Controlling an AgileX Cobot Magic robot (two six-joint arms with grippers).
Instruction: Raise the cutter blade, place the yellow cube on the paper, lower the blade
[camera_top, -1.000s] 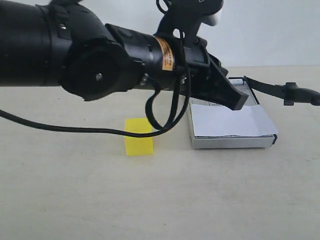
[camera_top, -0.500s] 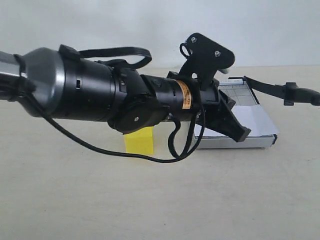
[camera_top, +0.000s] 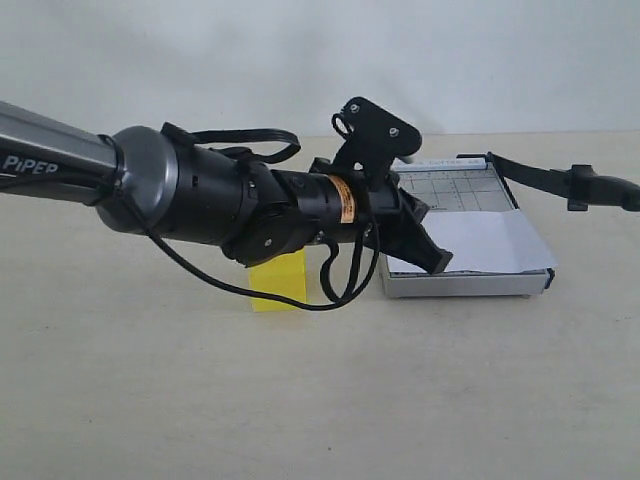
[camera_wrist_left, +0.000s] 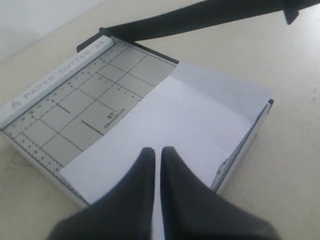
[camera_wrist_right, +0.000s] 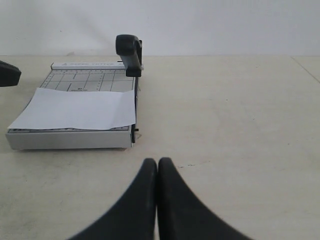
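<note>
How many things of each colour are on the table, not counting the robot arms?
Yellow: 1, the yellow cube
White: 1, the paper
Grey: 1, the cutter base
Black: 1, the cutter blade
Total: 4

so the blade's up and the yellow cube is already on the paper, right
No: the yellow cube sits on the table beside the cutter, not on the paper, as the exterior view shows. The rest holds.

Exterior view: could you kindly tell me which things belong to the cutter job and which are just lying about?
Job: cutter blade, yellow cube, paper, cutter base, left gripper.
Lying about: only the table underneath.
</note>
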